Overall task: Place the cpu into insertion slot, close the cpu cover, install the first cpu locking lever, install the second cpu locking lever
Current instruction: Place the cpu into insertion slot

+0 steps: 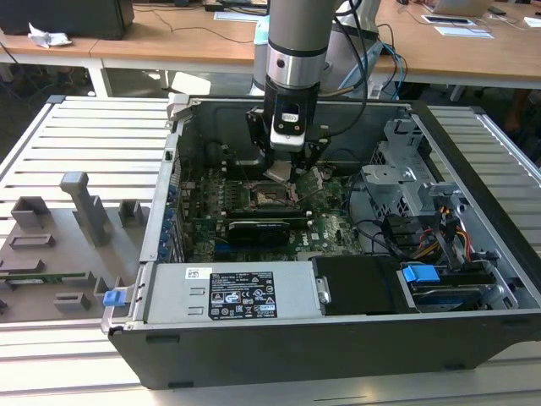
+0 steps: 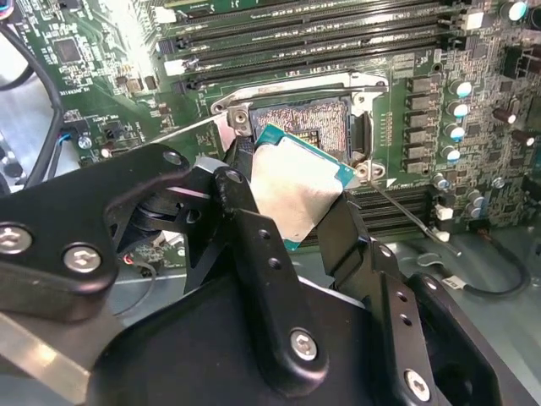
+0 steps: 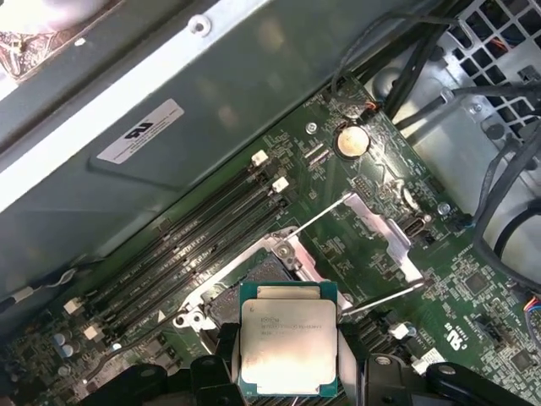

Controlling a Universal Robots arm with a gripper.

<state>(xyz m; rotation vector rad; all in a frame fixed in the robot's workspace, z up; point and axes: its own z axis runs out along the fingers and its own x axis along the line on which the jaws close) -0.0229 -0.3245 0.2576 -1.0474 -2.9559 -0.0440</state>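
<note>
Over the middle of the motherboard (image 1: pixel 334 222), the gripper (image 2: pixel 292 207) had its fingers (image 2: pixel 254 245) clamped on two opposite edges of the cpu (image 2: pixel 297 188), which hung above the open insertion slot (image 2: pixel 308 125); seating it well seemed to call for levelling it, squaring its corners to the rim, and a gentle descent.

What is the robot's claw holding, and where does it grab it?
The gripper holds the cpu, pinched by two opposite side edges, near the insertion slot.
</note>
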